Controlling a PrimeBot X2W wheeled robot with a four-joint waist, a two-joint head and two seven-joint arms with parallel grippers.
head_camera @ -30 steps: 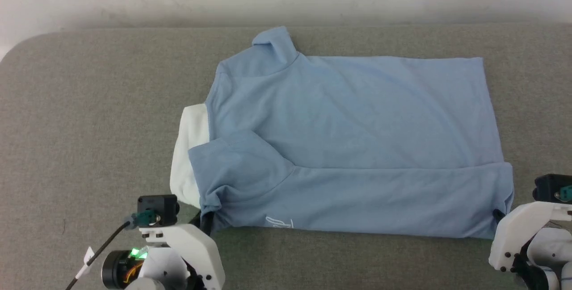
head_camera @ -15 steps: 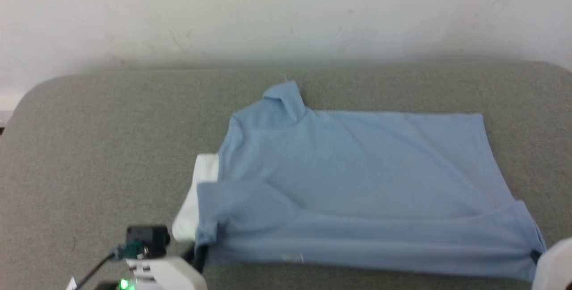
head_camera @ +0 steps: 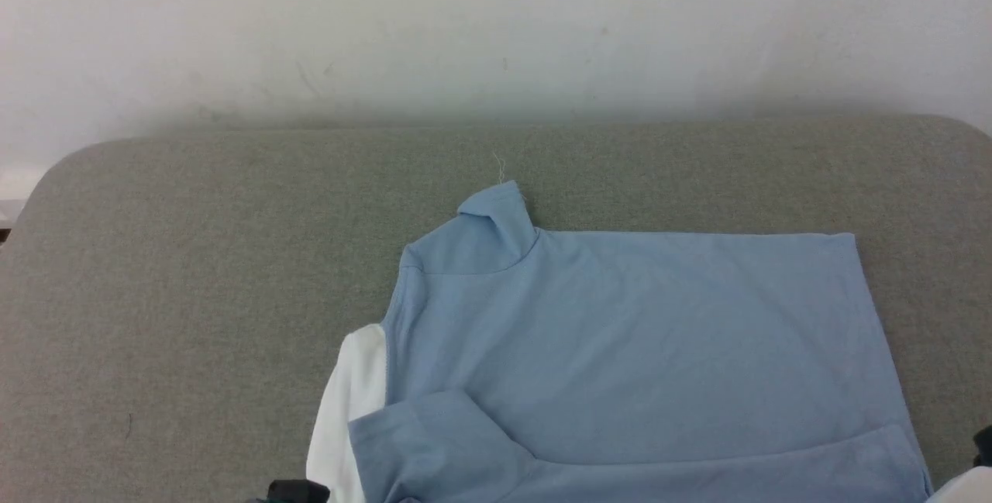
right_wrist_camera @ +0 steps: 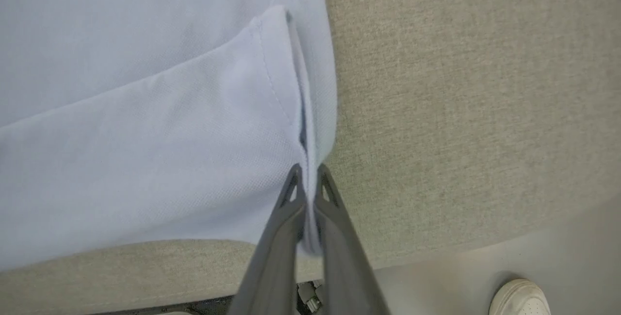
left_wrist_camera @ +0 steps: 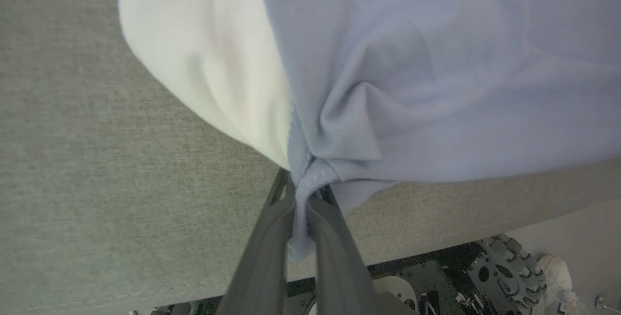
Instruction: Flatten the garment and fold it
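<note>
The garment point(head_camera: 643, 348), a light blue polo shirt with a white collar point(head_camera: 349, 402), lies spread on the grey table, its near long edge folded over the body. In the left wrist view my left gripper point(left_wrist_camera: 303, 191) is shut on a bunched corner of the garment point(left_wrist_camera: 388, 87) beside the white collar point(left_wrist_camera: 208, 58). My right gripper point(right_wrist_camera: 306, 174) pinches the stacked layers at the hem corner of the garment point(right_wrist_camera: 160, 125), just above the table's front edge.
The grey fabric-covered table point(head_camera: 194, 270) reaches back to a pale wall point(head_camera: 496, 22). A loose thread point(head_camera: 500, 166) lies behind the far sleeve. Below the table's front edge are the robot's wheeled base point(left_wrist_camera: 504, 276) and a white shoe point(right_wrist_camera: 521, 300) on the floor.
The head camera has tilted up and my grippers have pulled the garment towards the table's front edge, so it sits lower in the picture and both grippers have slid off its bottom edge. The garment's fold looks much the same.
</note>
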